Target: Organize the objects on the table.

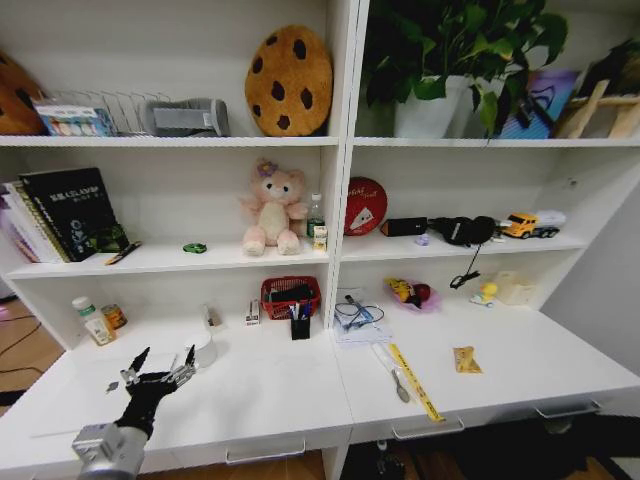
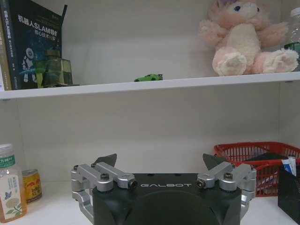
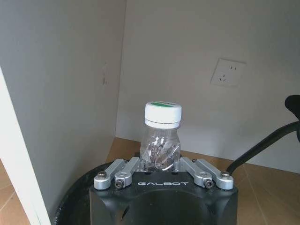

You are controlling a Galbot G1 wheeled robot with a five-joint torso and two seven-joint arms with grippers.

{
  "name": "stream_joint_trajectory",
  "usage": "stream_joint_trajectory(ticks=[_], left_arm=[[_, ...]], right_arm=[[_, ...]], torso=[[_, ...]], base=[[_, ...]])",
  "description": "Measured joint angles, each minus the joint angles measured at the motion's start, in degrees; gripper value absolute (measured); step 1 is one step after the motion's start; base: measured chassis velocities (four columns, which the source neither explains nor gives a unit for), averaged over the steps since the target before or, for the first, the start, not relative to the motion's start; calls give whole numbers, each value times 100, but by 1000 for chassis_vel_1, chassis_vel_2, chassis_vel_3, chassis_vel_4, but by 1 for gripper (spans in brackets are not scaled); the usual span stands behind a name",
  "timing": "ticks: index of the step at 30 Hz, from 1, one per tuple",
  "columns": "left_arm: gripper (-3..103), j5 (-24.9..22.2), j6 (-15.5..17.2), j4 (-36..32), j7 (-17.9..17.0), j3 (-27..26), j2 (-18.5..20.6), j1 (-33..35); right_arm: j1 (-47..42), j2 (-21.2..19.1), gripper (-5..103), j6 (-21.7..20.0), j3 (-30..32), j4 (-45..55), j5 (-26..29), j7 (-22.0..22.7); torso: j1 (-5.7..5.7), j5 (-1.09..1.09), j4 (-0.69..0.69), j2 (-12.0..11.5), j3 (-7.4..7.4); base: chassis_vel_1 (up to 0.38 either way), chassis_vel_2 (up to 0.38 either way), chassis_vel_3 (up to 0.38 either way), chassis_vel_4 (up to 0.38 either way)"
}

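Black left claw (image 2: 159,165) (GALBOT lettering), silver screwed finger links.

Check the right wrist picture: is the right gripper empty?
No, the right gripper is shut on a clear bottle with a white cap, held upright between its fingers.

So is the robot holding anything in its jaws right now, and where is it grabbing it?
Yes. The right gripper is shut on a clear bottle, gripping its lower body below the white cap. The left gripper is open over the table, holding nothing.
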Motion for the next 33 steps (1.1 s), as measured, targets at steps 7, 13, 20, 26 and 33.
stream_joint_trajectory(ticks=[7,13,20,26,33], left_arm=[[100,0,0,0,0,0,0,0],[100,0,0,0,0,0,0,0],[100,0,0,0,0,0,0,0],[100,0,0,0,0,0,0,0],[100,0,0,0,2,0,0,0]], right_arm=[[61,88,40,-51,-31,-39,77,63],[143,176,61,26,-79,-155,110,83],[75,161,88,86,-77,-144,108,75],[-588,-42,100,-25,-259,419,-38,646],[-1712,-511,100,-482,-170,1631,-235,1149]], torso=[[0,-2,1,0,0],[0,-1,1,0,0],[0,-1,1,0,0],[0,1,2,0,0],[0,3,-1,0,-1]], base=[[0,0,0,0],[0,0,0,0],[0,0,0,0],[0,0,0,0],[0,0,0,0]])
